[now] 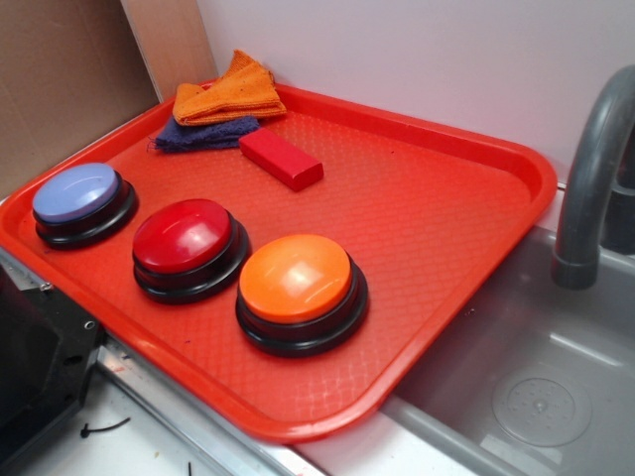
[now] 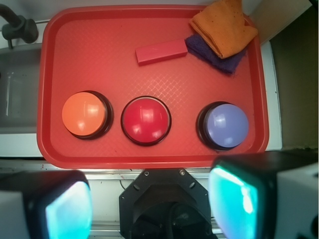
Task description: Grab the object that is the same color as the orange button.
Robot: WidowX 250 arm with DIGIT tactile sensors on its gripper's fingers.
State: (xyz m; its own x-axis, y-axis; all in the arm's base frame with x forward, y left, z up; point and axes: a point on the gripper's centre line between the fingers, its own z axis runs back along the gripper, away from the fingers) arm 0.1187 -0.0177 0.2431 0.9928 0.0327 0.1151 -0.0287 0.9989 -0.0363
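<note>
The folded orange terry cloth (image 1: 228, 91) lies at the tray's far left corner, partly on a dark blue-purple cloth (image 1: 203, 135). In the wrist view the orange cloth (image 2: 224, 26) is at the top right. The glossy orange button (image 1: 298, 286) stands at the tray's near edge; in the wrist view it (image 2: 85, 114) is at the left. My gripper (image 2: 152, 204) is open and empty, high above the tray's near side, its teal pads (image 2: 67, 211) far apart. It does not show in the exterior view.
A red block (image 1: 282, 159) lies beside the cloths. A red button (image 1: 186, 242) and a pale blue button (image 1: 79, 198) stand left of the orange one on the red tray (image 1: 446, 228). A grey sink (image 1: 536, 377) with a faucet (image 1: 590, 178) is to the right.
</note>
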